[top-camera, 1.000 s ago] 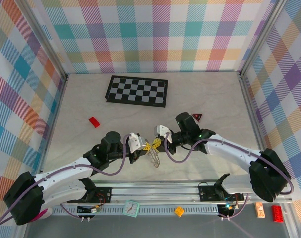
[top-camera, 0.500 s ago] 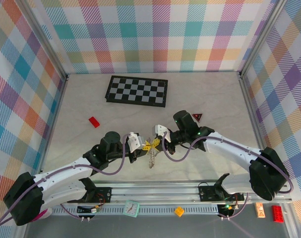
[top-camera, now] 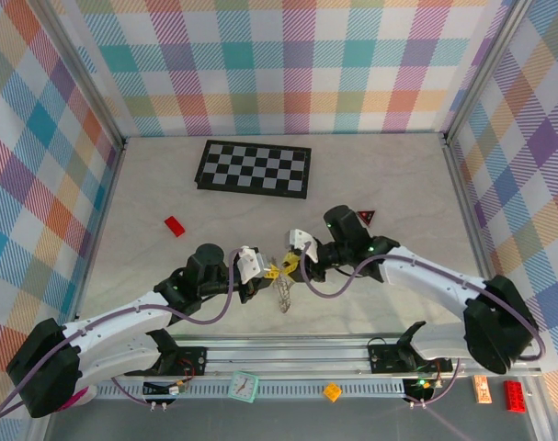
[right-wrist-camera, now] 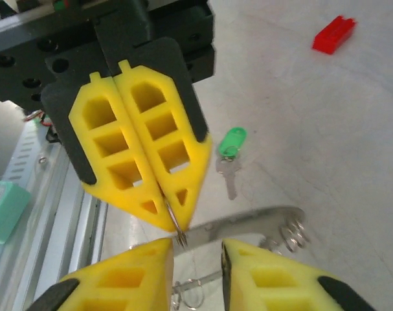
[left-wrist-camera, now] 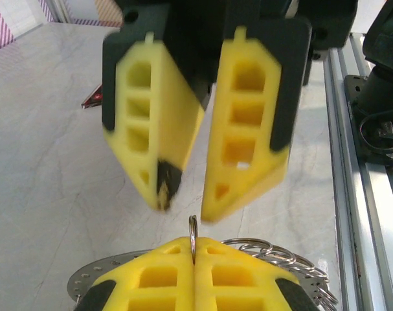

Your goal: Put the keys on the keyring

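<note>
Left hand (left-wrist-camera: 193, 259) pinches a keyring (right-wrist-camera: 248, 223) loop, right hand (right-wrist-camera: 197, 253) spread; green key (right-wrist-camera: 229, 165) lies beside, red brick (right-wrist-camera: 333, 34) beyond

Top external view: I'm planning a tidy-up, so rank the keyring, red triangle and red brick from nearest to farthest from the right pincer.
1. keyring, just in front of the right pincer, toward the arm bases.
2. red triangle, off to the right and farther back.
3. red brick, well over on the left side.
</note>
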{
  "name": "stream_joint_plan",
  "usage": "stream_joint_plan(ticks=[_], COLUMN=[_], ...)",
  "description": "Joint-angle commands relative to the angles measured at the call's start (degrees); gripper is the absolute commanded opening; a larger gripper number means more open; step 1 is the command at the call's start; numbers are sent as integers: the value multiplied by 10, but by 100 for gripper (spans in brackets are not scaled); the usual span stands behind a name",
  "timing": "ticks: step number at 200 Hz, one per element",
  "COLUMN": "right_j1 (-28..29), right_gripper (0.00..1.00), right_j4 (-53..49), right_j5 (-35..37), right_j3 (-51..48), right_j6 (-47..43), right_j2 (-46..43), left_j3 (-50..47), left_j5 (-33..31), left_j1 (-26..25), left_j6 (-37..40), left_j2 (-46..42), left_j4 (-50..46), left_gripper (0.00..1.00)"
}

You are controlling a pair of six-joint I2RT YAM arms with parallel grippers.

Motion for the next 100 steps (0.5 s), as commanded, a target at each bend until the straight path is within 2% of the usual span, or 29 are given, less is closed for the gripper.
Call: stream_joint_plan(ticks=[1,16,61,80,100], right_j1=[-27,-30,-11,13,35], right_gripper=[35,35,29,30,31], right_j4=[57,28,-102,-165,-189], right_j5=[86,158,256,284,294], right_j3=[-24,-22,29,69,92], right_j6=[132,199,410,450,470], right_j2=[-52,-55,7,51,95], left_j3=[21,26,44,44,45], left_j5=[-22,-37,-82,-96,-109], left_j1=[2,1,1,2,1], left_j6=[14,15,3,-3,-10], left_j2=[-18,-23,-39,-55,-70], left_j4=[-18,-39,-106,-121,-133], left_gripper=[0,0,0,0,0])
